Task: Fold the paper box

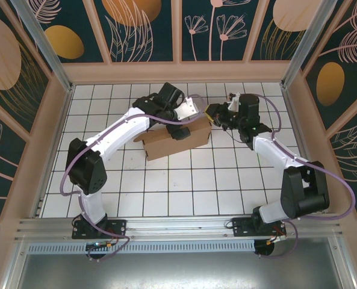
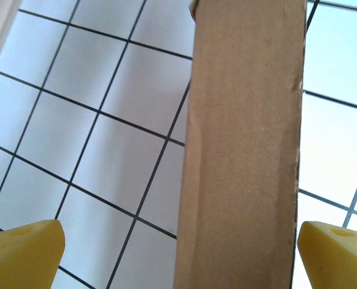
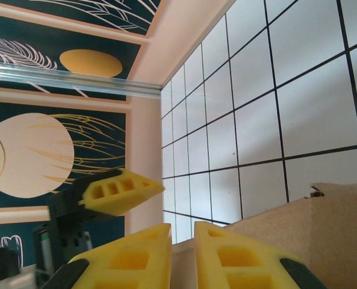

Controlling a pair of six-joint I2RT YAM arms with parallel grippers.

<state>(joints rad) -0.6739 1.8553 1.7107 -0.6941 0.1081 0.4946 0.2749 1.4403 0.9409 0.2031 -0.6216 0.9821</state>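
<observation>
on gridded table (image 1: 166, 192), paper box (image 1: 166, 144); floral walls (image 1: 148, 30)

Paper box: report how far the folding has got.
Done: the paper box already stands up as a box shape, not a flat sheet. In hand: the right end effector appears to pinch the end nearest it; the left end effector hangs open astride a wall. Left: closing it, since tucked flaps cannot be confirmed.

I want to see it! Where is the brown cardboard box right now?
In the top view, the paper box lies on the tiled table toward the back middle, under the left hand, with the right hand at its right end.
</observation>
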